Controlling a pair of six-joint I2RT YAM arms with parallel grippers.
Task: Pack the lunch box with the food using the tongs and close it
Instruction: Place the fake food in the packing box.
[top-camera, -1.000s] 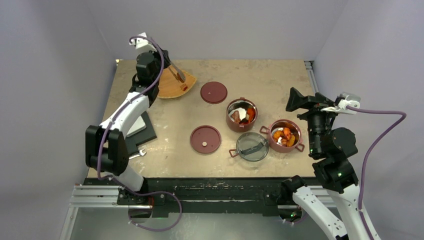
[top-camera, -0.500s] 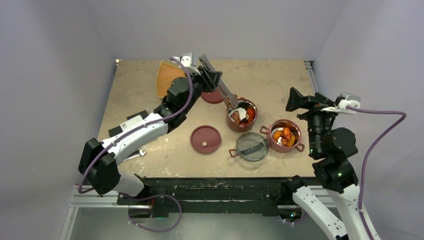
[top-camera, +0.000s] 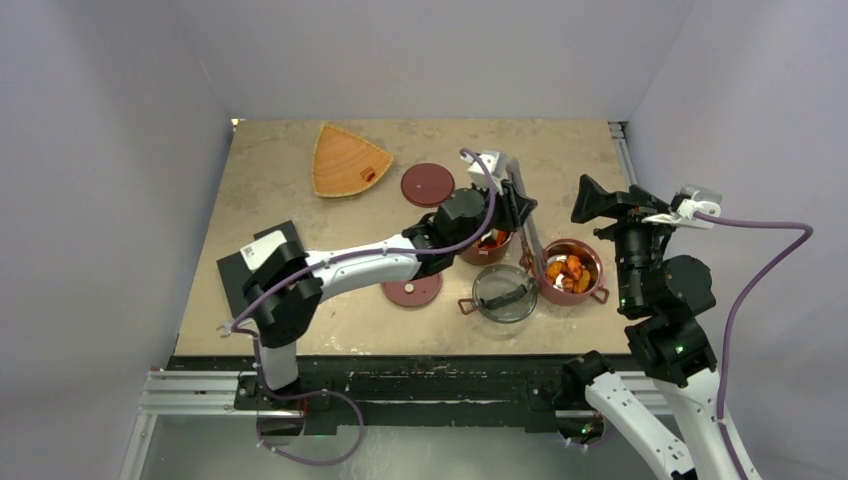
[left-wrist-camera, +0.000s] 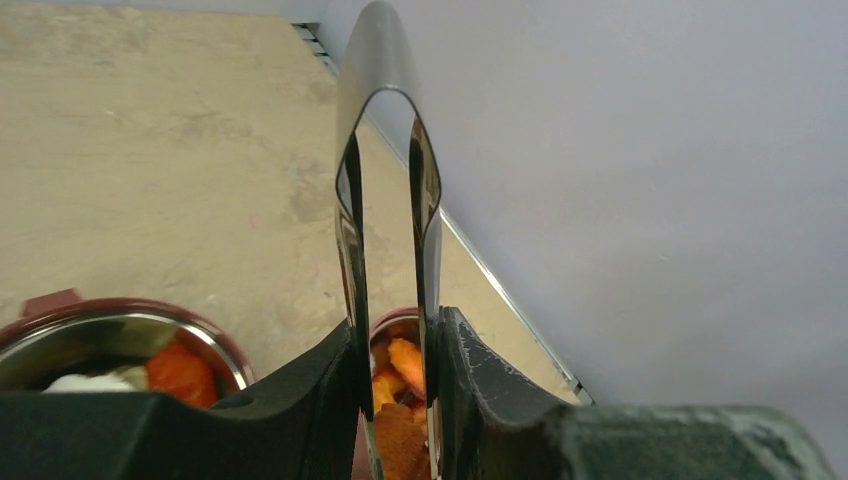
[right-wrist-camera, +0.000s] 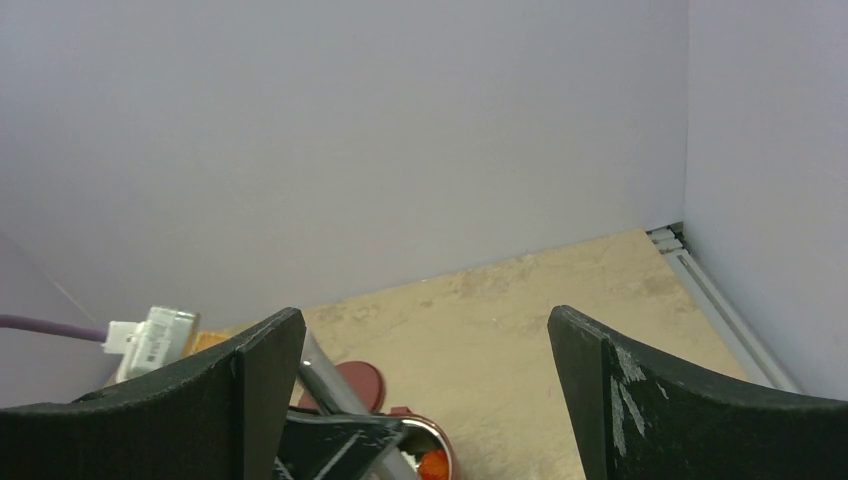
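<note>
My left gripper is shut on the silvery tongs, squeezing their two arms close together. The tongs slant down to the near rim of the right lunch box bowl. That bowl holds orange food. The left bowl holds red and white pieces and is partly hidden under my left arm. Whether the tongs' tips carry anything is hidden. My right gripper hangs open and empty above the table's right side.
The smoky clear lid lies in front of the bowls. One dark-red disc lid lies behind them, another pokes out from under my left arm. An orange fan-shaped tray with a small red piece sits at the back left. A black pad lies at the left.
My left arm swung right with the tongs, from the orange tray, over the left bowl, to the right bowl's near rim. The right arm has not moved.
</note>
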